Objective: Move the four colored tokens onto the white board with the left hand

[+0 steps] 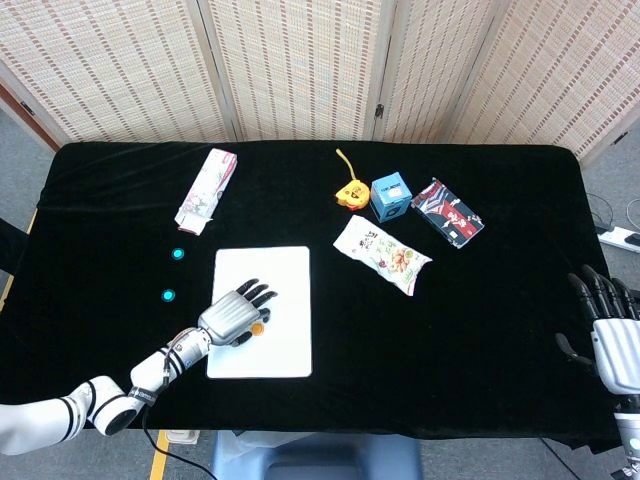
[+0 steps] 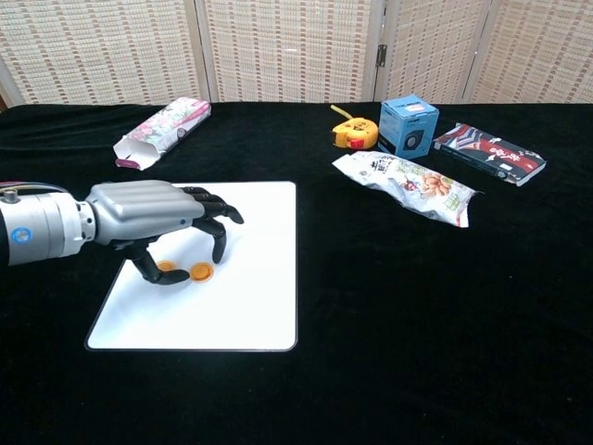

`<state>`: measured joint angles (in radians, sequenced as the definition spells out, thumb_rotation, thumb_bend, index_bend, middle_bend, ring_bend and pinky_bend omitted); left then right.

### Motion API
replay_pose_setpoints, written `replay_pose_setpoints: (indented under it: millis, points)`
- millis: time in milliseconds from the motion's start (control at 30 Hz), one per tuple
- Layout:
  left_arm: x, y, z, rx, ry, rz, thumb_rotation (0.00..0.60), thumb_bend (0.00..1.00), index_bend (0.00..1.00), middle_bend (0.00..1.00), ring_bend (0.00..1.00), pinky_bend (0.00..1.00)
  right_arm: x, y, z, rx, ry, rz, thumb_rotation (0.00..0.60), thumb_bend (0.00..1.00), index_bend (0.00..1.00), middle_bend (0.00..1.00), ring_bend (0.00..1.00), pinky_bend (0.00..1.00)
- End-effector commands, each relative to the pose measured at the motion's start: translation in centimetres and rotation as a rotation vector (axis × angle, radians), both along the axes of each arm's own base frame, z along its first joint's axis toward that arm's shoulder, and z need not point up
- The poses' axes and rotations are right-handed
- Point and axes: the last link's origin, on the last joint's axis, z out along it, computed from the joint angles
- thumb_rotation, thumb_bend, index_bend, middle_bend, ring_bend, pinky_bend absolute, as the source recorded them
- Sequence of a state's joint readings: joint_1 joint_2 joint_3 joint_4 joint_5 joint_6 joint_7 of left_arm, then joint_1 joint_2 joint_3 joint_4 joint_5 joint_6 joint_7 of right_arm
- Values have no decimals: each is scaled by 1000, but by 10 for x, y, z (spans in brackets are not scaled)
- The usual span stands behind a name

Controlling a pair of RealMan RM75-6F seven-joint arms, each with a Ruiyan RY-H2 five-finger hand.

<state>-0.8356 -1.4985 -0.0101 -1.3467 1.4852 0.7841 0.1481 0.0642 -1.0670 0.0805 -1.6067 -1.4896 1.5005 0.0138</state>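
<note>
The white board point(image 1: 285, 350) point(image 2: 250, 315) lies near the table's front left. Two orange tokens point(image 2: 199, 272) point(image 2: 167, 267) lie flat on it; the head view shows one orange token point(image 1: 257, 328). Two teal tokens point(image 1: 178, 254) point(image 1: 167, 295) sit on the black cloth left of the board. My left hand point(image 1: 235, 315) point(image 2: 157, 222) hovers over the orange tokens with its fingers spread and bent downward, and holds nothing. My right hand point(image 1: 608, 320) hovers at the table's right edge, fingers apart and empty.
A pink carton point(image 1: 206, 188) point(image 2: 162, 132) lies behind the board. At the back right are a yellow tape measure point(image 1: 349, 192), a blue box point(image 1: 391, 196), a snack bag point(image 1: 381, 253) and a dark packet point(image 1: 447, 212).
</note>
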Motion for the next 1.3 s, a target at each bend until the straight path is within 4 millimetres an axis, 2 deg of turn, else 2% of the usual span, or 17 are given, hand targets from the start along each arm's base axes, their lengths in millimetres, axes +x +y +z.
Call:
replay_pose_setpoints:
  millis: [33,133,267,367,500,633,867,1067,1300]
  points:
    - [1,-1,3,5,-9,0,600,453,304,87,0,0,0,0,0,0,0,0,600,361,0,17,50,0]
    - [4,1,16,39,-67,9,600,453,276,85,0,0,0,0,1,-2,-1,-2,600,361,0,17,51,0]
    - [-2,12,50,120,-168,75,600,454,323,85,0,0,0,0,2,-5,1,-1,600,361,0,17,52,0]
    - [-18,24,71,180,-199,148,600,455,375,85,0,0,1,0,2,-3,0,3,600,361,0,17,53,0]
    - [-48,34,87,244,-201,258,600,457,433,85,0,0,1,-1,0,3,-2,5,600,361,0,17,51,0]
    - [-86,36,91,280,-171,372,600,456,443,85,0,0,2,-2,-1,7,-1,13,600,361,0,17,51,0]
    - [-133,28,87,310,-94,475,600,453,435,85,0,0,6,-5,0,8,4,27,600,361,0,17,52,0]
    - [-152,20,82,319,-84,517,600,449,416,85,0,0,8,-7,3,1,9,30,600,361,0,17,53,0]
    - [-153,21,76,324,-99,519,600,448,397,85,0,0,9,-7,4,-2,10,34,600,361,0,17,50,0]
